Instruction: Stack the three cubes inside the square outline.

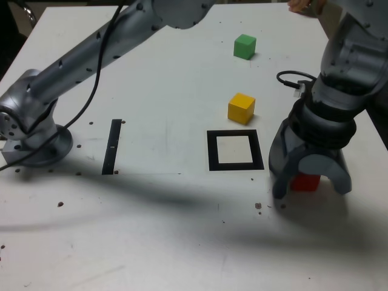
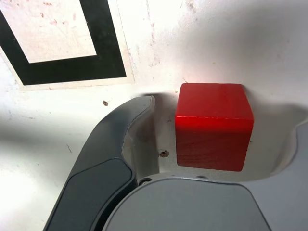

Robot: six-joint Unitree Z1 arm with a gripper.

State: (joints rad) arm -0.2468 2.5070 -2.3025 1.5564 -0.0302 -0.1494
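Note:
The red cube (image 1: 305, 182) rests on the white table, just to the exterior view's right of the square outline (image 1: 212, 151). My gripper (image 1: 309, 188) is lowered over it and open, one finger on each side. In the wrist view the red cube (image 2: 214, 125) sits between the fingers (image 2: 139, 120), with a gap on the side towards the square outline (image 2: 103, 43). The yellow cube (image 1: 241, 108) stands just beyond the outline. Farther back sits the green cube (image 1: 245, 46). Nothing lies inside the outline.
A straight black strip (image 1: 112, 146) lies on the table to the exterior view's left of the outline. The arm's base (image 1: 33, 139) is mounted at the left edge. A person's hand (image 1: 300, 6) shows at the far top edge.

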